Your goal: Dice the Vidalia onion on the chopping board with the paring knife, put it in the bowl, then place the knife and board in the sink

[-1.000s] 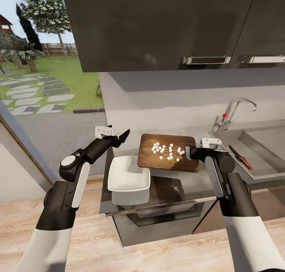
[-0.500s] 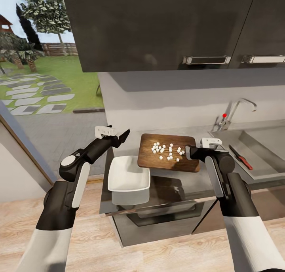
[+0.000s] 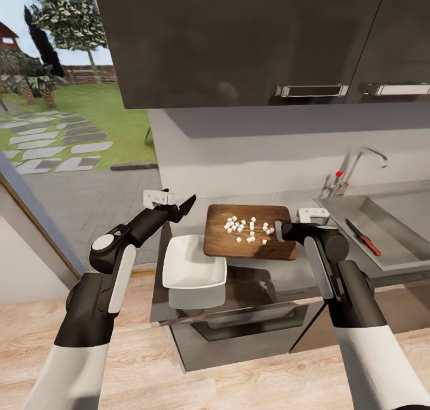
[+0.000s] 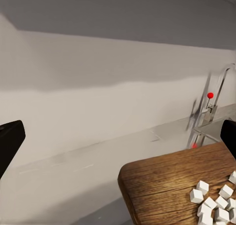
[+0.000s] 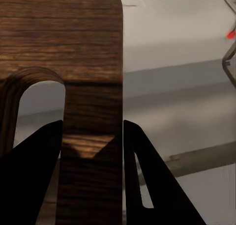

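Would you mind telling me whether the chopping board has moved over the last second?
Yes. Held by the right gripper, the chopping board has shifted slightly toward the bowl, away from the faucet, its corner now overlapping the bowl's rim.

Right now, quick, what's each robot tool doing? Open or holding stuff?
Left tool: open, holding nothing, beside the bowl.
Right tool: shut on the chopping board, which carries the diced onion.

Head view looked forward and down from above both arms, taking in the countertop (image 3: 257,281), chopping board (image 3: 251,246) and sink (image 3: 388,225). Left wrist view faced the back wall from low over the counter, sharing the chopping board (image 4: 167,185) and faucet (image 4: 214,104). Right wrist view sat very close to the chopping board (image 5: 91,87), at its handle slot.
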{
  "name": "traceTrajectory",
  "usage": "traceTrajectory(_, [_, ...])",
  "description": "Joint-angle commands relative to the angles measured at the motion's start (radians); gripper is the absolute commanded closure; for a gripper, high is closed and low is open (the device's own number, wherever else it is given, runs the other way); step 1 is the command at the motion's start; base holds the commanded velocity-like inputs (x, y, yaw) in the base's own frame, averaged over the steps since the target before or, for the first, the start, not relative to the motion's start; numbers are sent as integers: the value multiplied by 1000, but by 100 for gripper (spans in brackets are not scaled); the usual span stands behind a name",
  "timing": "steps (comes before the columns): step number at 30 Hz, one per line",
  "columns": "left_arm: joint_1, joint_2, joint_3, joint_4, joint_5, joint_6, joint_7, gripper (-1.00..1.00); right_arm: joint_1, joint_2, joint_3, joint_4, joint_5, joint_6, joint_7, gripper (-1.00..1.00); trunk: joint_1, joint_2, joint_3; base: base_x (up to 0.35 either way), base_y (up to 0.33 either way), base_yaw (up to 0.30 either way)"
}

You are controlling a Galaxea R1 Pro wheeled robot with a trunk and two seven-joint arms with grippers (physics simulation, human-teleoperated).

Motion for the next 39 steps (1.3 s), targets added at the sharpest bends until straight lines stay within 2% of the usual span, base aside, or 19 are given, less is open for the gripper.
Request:
traceTrajectory(1, [-1,0,1,-1,10,9,-1,-100,-1,-1,3,-1,-10,3,-10,100,1,-2,-2,0,0,0])
traceTrajectory(24, [-1,-1,1,-1,10,9,-1,-100,-1,-1,6,-1,-10,2,-11,100,1,-2,-2,0,0,0])
traceTrajectory(32, [-1,0,1,-1,10,9,-1,-100,-1,-1,8,0,-10,1,-66,100,1,-2,-2,0,0,0])
traceTrajectory(39, [-1,0,1,-1,10,9,-1,-100,-2,1,44,-1,-10,1,-77,100,1,-2,-2,0,0,0])
